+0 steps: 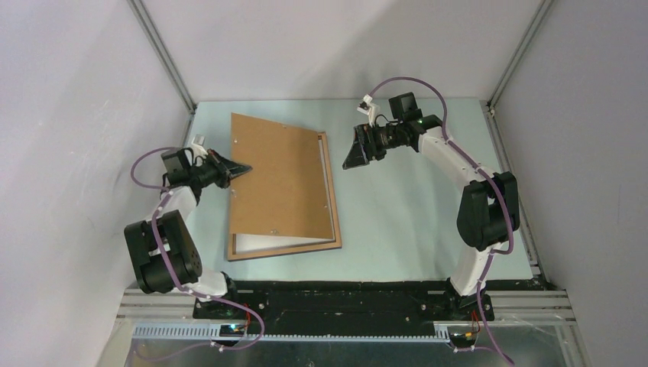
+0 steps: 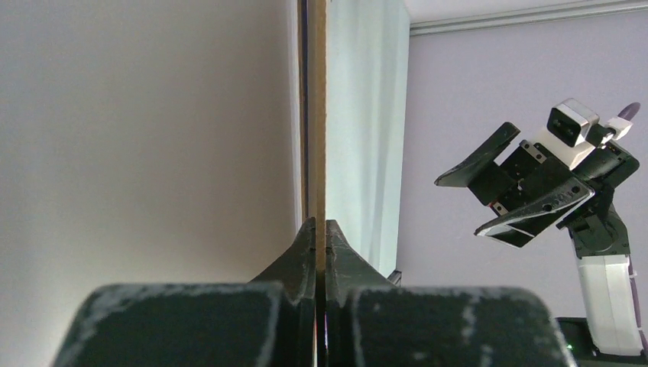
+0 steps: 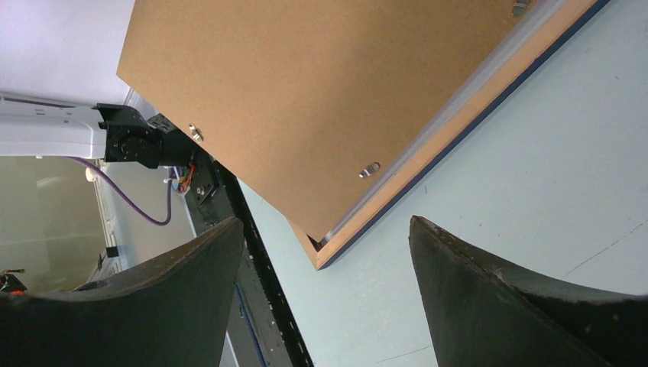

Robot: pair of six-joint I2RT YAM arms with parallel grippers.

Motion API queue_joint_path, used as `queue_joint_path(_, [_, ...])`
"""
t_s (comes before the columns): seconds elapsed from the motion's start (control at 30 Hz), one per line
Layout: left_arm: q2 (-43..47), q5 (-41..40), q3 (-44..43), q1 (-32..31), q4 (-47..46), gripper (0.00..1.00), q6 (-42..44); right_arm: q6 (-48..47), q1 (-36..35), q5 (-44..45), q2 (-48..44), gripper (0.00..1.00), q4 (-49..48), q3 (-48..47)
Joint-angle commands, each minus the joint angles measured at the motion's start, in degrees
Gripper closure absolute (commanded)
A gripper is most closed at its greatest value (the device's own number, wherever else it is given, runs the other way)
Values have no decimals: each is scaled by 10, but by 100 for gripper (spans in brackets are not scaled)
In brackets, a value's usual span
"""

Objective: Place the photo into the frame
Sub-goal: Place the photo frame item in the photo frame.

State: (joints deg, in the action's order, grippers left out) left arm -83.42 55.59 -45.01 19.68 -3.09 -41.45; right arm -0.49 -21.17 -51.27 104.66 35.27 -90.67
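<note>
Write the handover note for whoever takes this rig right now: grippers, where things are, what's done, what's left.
Left gripper: shut on the left edge of the brown backing board, holding that side raised above the frame.
Right gripper: open, empty, hovering just right of the frame.
The frame lies flat on the table, light wood face up.
A white sheet, probably the photo's back, lies inside the frame under the board's near edge.
Done: photo apparently in place.
Left: lower the board into the frame and secure it.
</note>
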Motion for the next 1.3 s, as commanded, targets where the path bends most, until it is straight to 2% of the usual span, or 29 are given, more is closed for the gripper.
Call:
queue_joint_path(0.0, [0,23,-34,-9,-11,100,1,-10,-2,5,-9,17,-9,4])
queue_joint_path(1.27, [-16,6,-42,-24,11,100,12,-12,-1,9,-16,17,-10,15])
